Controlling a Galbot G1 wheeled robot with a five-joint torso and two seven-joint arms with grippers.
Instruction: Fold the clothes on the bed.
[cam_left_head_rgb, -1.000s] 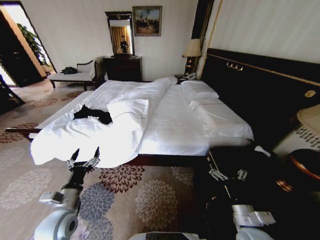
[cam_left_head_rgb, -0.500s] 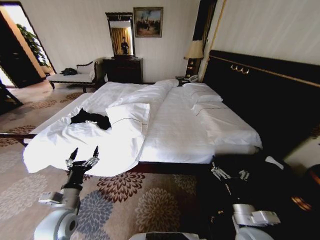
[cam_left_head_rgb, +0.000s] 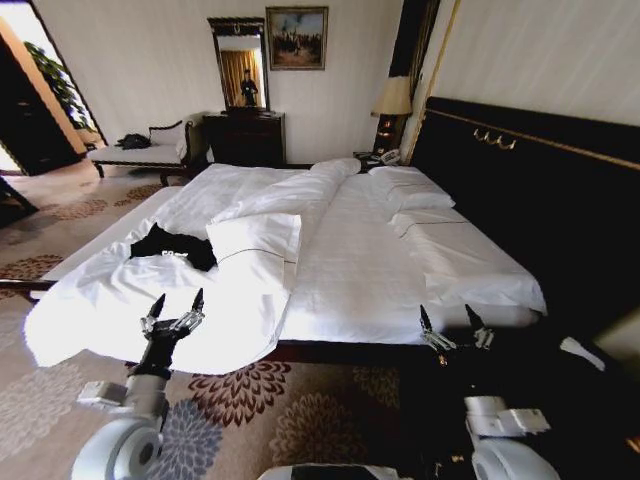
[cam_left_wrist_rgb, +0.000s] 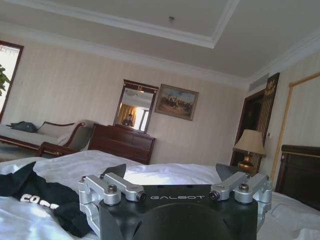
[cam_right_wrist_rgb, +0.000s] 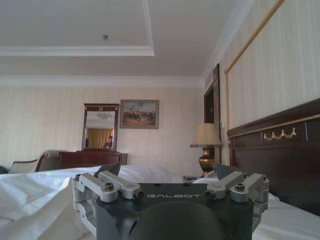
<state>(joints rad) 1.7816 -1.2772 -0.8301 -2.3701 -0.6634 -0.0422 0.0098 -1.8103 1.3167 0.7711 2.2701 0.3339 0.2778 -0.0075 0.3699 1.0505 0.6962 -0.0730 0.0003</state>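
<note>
The clothes (cam_left_head_rgb: 172, 245) are a crumpled black T-shirt with white lettering, lying on the near left part of the bed (cam_left_head_rgb: 340, 250), on the white duvet. The clothes (cam_left_wrist_rgb: 35, 196) also show in the left wrist view, just beyond the gripper body. My left gripper (cam_left_head_rgb: 177, 303) is open, held level in front of the bed's near edge, short of the shirt. My right gripper (cam_left_head_rgb: 447, 317) is open too, level at the bed's near right corner. Both hold nothing.
The tall dark headboard (cam_left_head_rgb: 520, 190) runs along the right. A folded-over duvet flap (cam_left_head_rgb: 255, 240) and pillows (cam_left_head_rgb: 410, 195) lie on the bed. A bench (cam_left_head_rgb: 140, 152), a dresser (cam_left_head_rgb: 245, 135) with mirror and a lamp (cam_left_head_rgb: 393, 100) stand at the far wall. Patterned carpet (cam_left_head_rgb: 250, 400) lies before the bed.
The whole view has shifted: the bed now sits closer and more centred, so the camera has moved. Both grippers stand nearer the bed's edge, in the same open pose.
</note>
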